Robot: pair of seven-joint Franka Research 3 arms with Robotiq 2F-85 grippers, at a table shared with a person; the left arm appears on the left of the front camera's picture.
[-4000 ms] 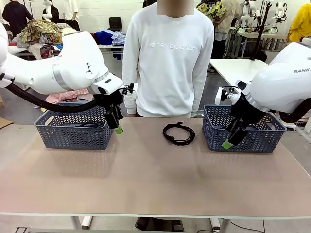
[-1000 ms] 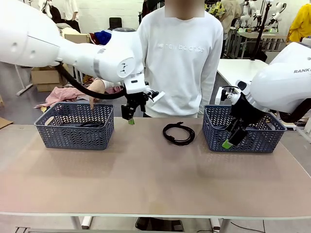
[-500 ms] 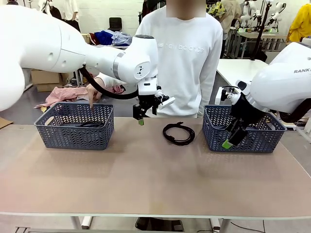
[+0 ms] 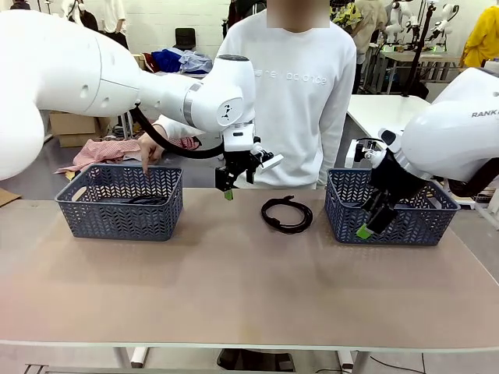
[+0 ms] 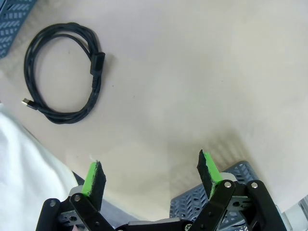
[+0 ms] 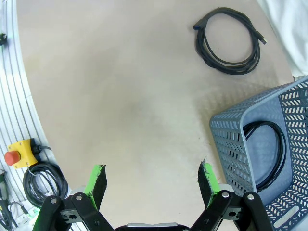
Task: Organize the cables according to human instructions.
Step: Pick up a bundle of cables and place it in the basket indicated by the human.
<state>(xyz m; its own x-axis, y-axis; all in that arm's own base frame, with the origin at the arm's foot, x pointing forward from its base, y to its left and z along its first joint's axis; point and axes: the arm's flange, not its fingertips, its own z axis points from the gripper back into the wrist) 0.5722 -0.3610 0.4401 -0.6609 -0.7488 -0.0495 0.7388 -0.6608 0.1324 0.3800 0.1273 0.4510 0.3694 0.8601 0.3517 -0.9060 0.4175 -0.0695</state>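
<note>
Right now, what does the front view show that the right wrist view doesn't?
Front only: the person pointing a hand into the left basket, and the left gripper open above the table.
Right wrist only: a red stop button, and a coiled cable in the right basket.
Both: the loose cable on the table.

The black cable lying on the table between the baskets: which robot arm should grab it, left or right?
Probably the left. The left gripper hangs open just beside the coiled cable, and the person's hand points into the left basket. The right gripper, also open, hangs in front of the right basket.
</note>
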